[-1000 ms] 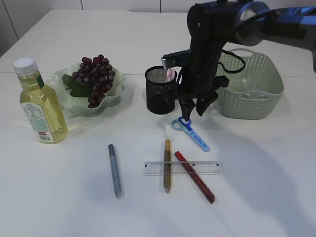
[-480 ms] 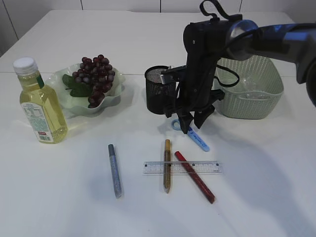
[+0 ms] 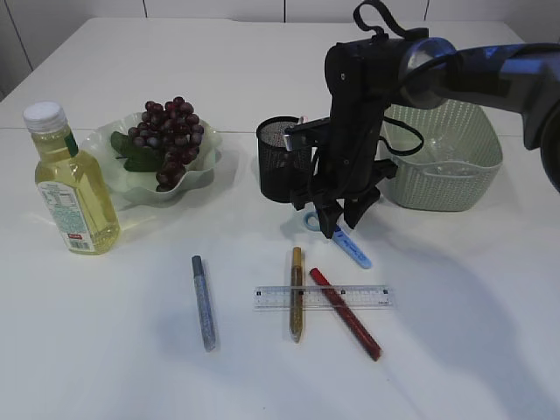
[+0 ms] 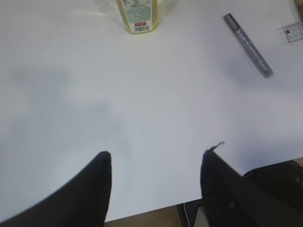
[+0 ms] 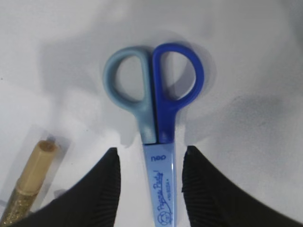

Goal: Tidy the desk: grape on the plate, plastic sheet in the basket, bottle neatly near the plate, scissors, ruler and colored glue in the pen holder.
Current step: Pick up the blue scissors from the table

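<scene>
The blue scissors [image 5: 158, 109] lie flat on the table [image 3: 437, 350], handles toward the black mesh pen holder [image 3: 278, 162]. My right gripper [image 5: 151, 150] stands open astride their sheathed blade, with a gap on each side; in the exterior view my right gripper [image 3: 337, 223] points down over the scissors [image 3: 350, 249]. Grapes [image 3: 168, 133] rest on the green plate [image 3: 206, 173]. The bottle [image 3: 74, 184] stands left of the plate. The clear ruler [image 3: 367, 297] lies over the gold glue pen [image 3: 297, 293] and red glue pen [image 3: 346, 313]. My left gripper [image 4: 156, 153] is open and empty.
The green basket [image 3: 477, 162] stands right of the pen holder, behind the right arm. A silver glue pen [image 3: 203, 302] lies alone at front left. The left wrist view shows the bottle base [image 4: 138, 16], the silver pen [image 4: 248, 45] and the table's near edge.
The right gripper came down and slightly left over the scissors. Its jaws kept the same width. Nothing on the table moved.
</scene>
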{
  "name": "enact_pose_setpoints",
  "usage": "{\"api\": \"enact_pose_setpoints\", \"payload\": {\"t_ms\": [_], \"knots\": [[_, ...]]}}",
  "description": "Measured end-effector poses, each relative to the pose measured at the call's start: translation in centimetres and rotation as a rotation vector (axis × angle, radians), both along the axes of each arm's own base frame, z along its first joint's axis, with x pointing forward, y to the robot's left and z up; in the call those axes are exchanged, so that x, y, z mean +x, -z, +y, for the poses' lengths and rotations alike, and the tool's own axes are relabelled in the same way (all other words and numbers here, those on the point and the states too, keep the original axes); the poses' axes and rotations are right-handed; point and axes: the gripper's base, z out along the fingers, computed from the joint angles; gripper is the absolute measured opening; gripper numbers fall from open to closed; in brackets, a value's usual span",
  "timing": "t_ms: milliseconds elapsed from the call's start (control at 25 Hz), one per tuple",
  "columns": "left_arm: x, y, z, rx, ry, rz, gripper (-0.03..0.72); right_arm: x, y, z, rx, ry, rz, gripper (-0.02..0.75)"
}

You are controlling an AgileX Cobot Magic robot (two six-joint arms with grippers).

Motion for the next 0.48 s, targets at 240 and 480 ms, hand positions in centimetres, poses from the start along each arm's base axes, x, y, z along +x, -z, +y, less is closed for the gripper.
{"api": "enact_pose_setpoints", "payload": {"t_ms": [240, 480], "knots": [[-0.1, 0.0, 0.0, 0.001, 0.000, 0.007, 0.434, 0.3, 0.6, -0.7, -0.005, 0.013, 0.012, 0.351], [-0.1, 0.0, 0.0, 0.001, 0.000, 0.007, 0.435, 0.9, 0.6, -2.2, 0.006, 0.043, 0.016, 0.351]]}}
